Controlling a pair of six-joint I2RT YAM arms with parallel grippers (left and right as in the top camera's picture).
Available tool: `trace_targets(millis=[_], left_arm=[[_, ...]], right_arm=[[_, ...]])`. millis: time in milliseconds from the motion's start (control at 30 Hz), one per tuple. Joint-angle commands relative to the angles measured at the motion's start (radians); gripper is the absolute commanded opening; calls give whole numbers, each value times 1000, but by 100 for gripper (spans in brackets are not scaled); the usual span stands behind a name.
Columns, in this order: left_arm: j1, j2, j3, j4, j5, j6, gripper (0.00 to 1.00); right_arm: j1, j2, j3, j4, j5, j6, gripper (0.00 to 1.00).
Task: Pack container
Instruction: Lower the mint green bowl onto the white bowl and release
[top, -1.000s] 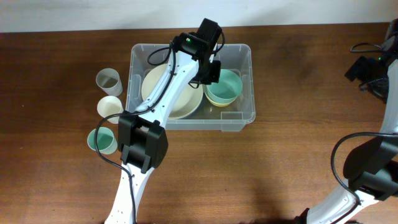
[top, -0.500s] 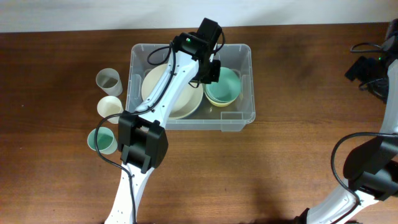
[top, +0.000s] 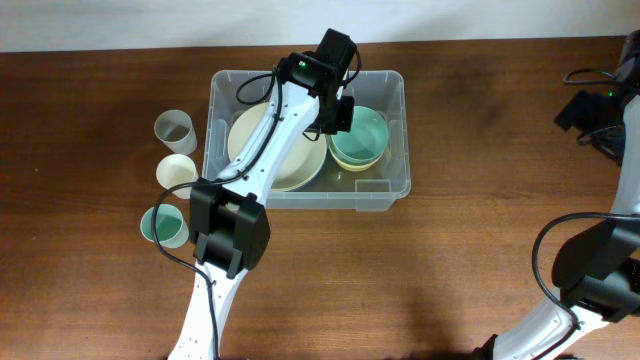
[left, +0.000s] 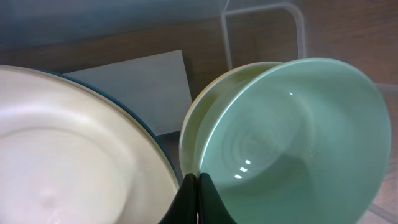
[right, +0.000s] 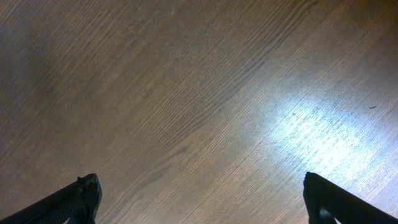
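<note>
Left wrist shows our left gripper (left: 196, 182) closed tight at the nine o'clock rim of the mint bowl (left: 292, 143), nested tilted in the container (top: 406, 140) at twelve o'clock on the table (top: 480, 250), so we should back out slowly without tipping it, right gripper (right: 199, 190) open wide.

Dark brown wood-grain table (top: 450, 280); pale wall strip (top: 150, 20) along far edge; bright glare (right: 323, 140) on tabletop.

Container (top: 405, 130) clear plastic, smooth, slightly hazy. Green bowl (left: 292, 130) glossy smooth plastic w/ sharp highlights. Cream plate (left: 68, 162) smooth, softer sheen. Label (left: 137, 87) white, matt, paper-like. Tabletop (right: 186, 93) dark wood, fine grain, semi-gloss under light
</note>
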Motion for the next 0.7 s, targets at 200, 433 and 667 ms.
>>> trace_targets(millis=[200,433,667], left_arm=[[-1,8,10,-1,4,6,1],[-1,8,10,-28,4,6,1],[-1,8,10,-35,61,5,1]], right_arm=[[-2,10,-6,0,16,-6,99],[-2,10,-6,0,16,-7,99],[-2,10,-6,0,16,-7,99]])
